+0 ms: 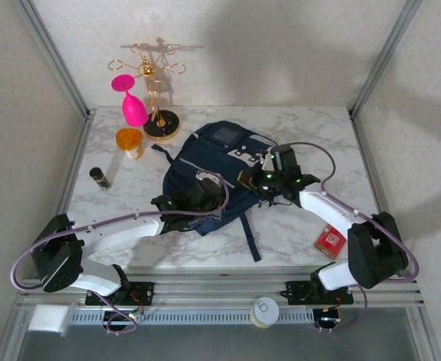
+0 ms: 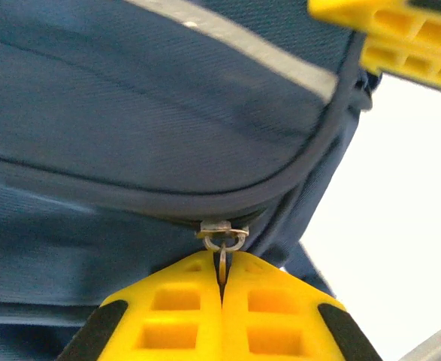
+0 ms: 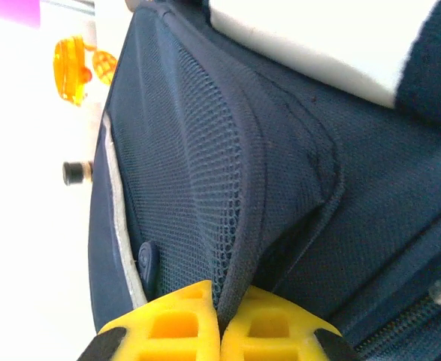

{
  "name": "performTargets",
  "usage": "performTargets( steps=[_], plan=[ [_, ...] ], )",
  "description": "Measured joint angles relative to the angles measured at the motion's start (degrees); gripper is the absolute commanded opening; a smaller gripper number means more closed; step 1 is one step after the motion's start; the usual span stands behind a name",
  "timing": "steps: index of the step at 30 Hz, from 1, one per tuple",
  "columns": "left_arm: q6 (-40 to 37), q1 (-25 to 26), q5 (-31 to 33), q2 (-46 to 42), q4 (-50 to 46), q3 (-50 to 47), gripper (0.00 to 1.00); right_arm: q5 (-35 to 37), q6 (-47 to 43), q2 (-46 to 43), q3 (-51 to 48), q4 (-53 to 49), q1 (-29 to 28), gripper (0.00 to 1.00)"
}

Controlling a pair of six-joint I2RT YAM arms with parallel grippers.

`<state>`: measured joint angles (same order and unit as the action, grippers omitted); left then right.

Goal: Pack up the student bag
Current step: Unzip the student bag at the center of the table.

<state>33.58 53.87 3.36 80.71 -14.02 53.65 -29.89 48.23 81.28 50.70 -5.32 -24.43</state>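
Observation:
The student bag (image 1: 214,159), navy blue with pale trim, lies in the middle of the marble table. My left gripper (image 1: 203,189) is at its near left side. In the left wrist view that gripper (image 2: 222,284) is shut on the metal zipper pull (image 2: 223,256), which hangs from the slider under the bag's piped seam. My right gripper (image 1: 262,177) is at the bag's right side. In the right wrist view that gripper (image 3: 220,310) is shut on a fold of the bag's fabric (image 3: 244,263) at the edge of a mesh pocket. The right gripper's yellow fingers (image 2: 400,30) show near the bag.
A pink glass (image 1: 134,107) and a gold wire stand (image 1: 158,113) are at the back left, with an orange cup (image 1: 129,141) and a small dark bottle (image 1: 99,177) nearer. A red box (image 1: 330,241) lies at the front right. A bag strap (image 1: 249,239) trails toward the front edge.

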Motion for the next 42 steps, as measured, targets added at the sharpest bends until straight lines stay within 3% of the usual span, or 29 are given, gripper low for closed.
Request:
performTargets(
  steps=[5,12,16,20,26,35,37,42],
  plan=[
    [0.7,0.3,0.1,0.8,-1.3,1.2,0.0,-5.2,-10.1,1.6,4.3,-9.4,5.0,0.0],
    [-1.1,-0.1,-0.5,5.1,-4.5,4.8,0.0,-1.7,-8.6,0.5,4.6,-8.1,5.2,0.53],
    [-1.4,-0.2,-0.6,5.2,-4.5,4.8,0.0,1.1,-1.7,-5.4,-0.8,-2.6,1.9,0.65],
    [-1.5,-0.3,-0.6,5.2,-4.1,4.8,0.0,2.6,8.1,-10.3,-9.1,3.1,-1.6,0.67],
    [-1.5,-0.5,-0.7,5.2,-3.5,4.7,0.0,7.0,22.1,-12.2,-16.3,11.2,-7.1,0.57],
    [-1.9,-1.3,-1.0,4.7,-0.7,3.6,0.0,11.6,29.2,-11.0,-15.1,15.4,-9.7,0.43],
    [-1.9,-1.6,-1.3,4.5,-0.4,3.2,0.0,12.4,29.8,-9.9,-15.0,15.9,-10.4,0.37],
    [-1.9,-2.5,-1.3,4.4,0.1,2.6,0.0,14.3,27.8,-8.5,-13.4,13.9,-11.1,0.06]
  ],
)
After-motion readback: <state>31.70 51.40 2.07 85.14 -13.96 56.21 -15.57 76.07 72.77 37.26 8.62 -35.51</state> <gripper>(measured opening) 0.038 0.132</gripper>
